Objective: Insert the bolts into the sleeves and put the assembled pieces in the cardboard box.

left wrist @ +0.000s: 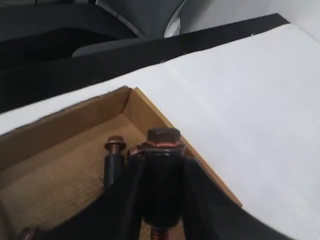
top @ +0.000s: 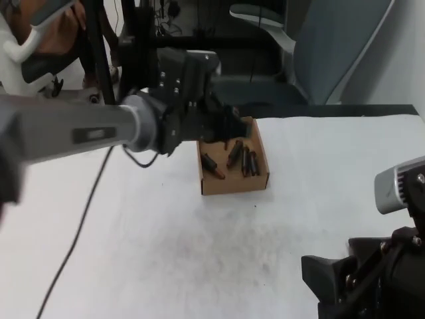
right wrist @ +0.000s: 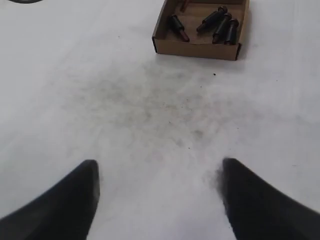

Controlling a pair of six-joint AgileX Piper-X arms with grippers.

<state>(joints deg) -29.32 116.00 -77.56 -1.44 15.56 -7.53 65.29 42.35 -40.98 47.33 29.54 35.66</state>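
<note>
Bright, even light across the white-covered bench (top: 319,173), with a dark room behind.
Light is soft and shadows are faint: just a thin one under the near wall of the shallow brown cardboard box (right wrist: 197,50). The left wrist view has the bench's far right edge glaring almost pure white. On the right gripper (right wrist: 160,164), the black fingers (right wrist: 75,200) go to flat silhouettes.

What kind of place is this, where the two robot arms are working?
Probably a lab or office workroom, not a factory: a white bench with a cardboard box, a grey office chair behind it, and a loose cable trailing across the top.
</note>
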